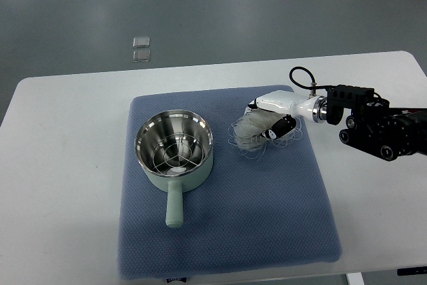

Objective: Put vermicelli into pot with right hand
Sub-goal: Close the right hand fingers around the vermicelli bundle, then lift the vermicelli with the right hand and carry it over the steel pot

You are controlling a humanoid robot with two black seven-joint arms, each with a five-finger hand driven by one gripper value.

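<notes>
The right hand (275, 119) curls its fingers around the vermicelli (250, 133), which lies under the hand, just to the right of the green pot (175, 151)

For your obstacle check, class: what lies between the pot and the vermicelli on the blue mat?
Top view: only a bare strip of blue mat separates the pot from the vermicelli, which the right hand rests on.

White rectangular table (60, 165) over grey floor (200, 5). Blue-grey quilted fabric mat (267, 205) spread across table centre, front edge at table's near side. Two small clear square tiles (141, 48) on floor beyond far edge, close together.
</notes>
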